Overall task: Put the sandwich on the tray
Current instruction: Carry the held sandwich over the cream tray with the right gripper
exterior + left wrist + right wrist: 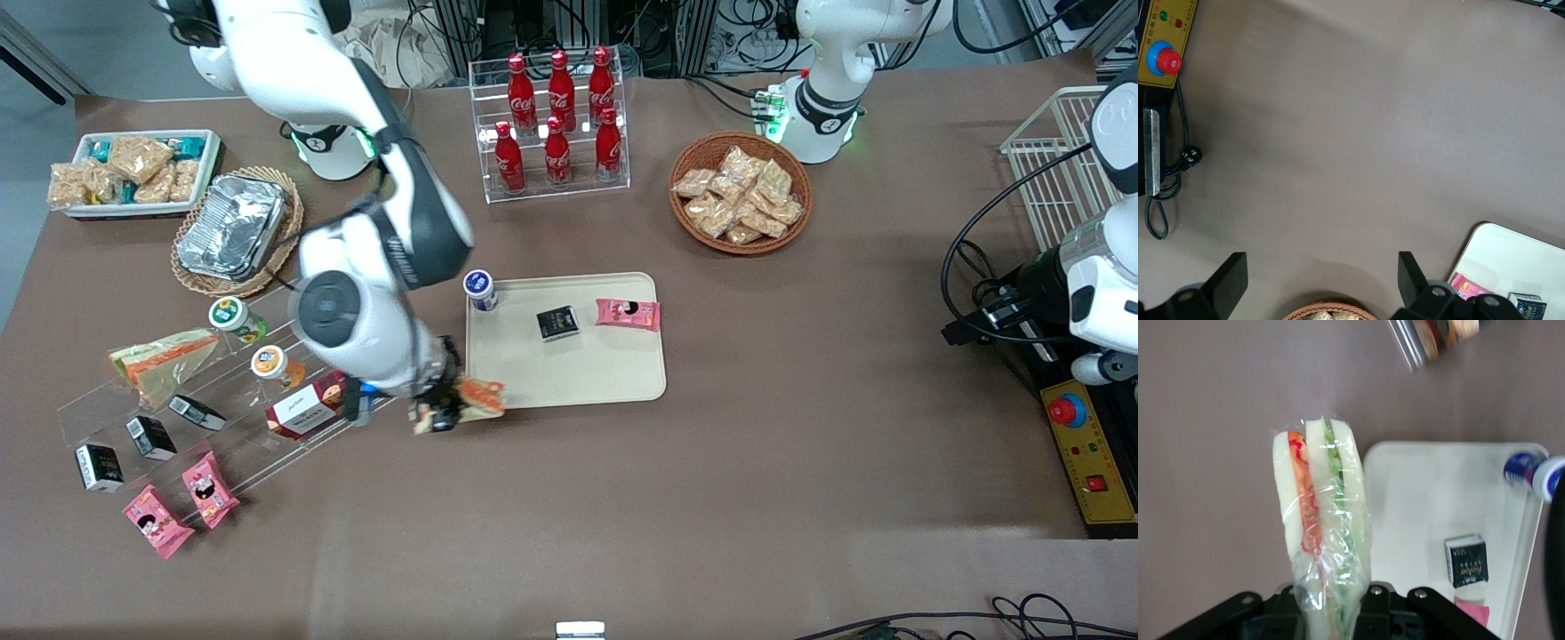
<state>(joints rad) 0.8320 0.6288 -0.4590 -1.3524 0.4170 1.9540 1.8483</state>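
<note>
- White rectangular dish of snack packs: far corner, working arm's end of the table.
- Crinkled foil container sits on a round wicker mat, just nearer the front camera than the dish.
- Clear acrylic stepped rack, working arm's end: holds a second wrapped wedge sandwich, 2 small lidded cups, 3 small black boxes, a red-and-white carton and 2 pink snack packs.
- Right arm's gripper: hangs at the tray's near corner on the working arm's side, well above the brown table.
- Fingers clamped on the clear-wrapped triangular wedge sandwich, pale bread with orange-red and green filling. Held off the table by its narrow end, filling edge facing the wrist camera.
- In the front view the sandwich overlaps the rim of the tray's corner; not set down.
- Large flat cream-beige rectangular plastic tray with rounded corners: mid-table. On it: a blue-and-white lidded cup at the far corner nearest the working arm, 1 small black box, 1 pink snack pack.
- Clear acrylic rack of 6 red cola bottles: farther from the front camera than the tray.
- Round wicker basket of snack packs: toward the parked arm's end.
</note>
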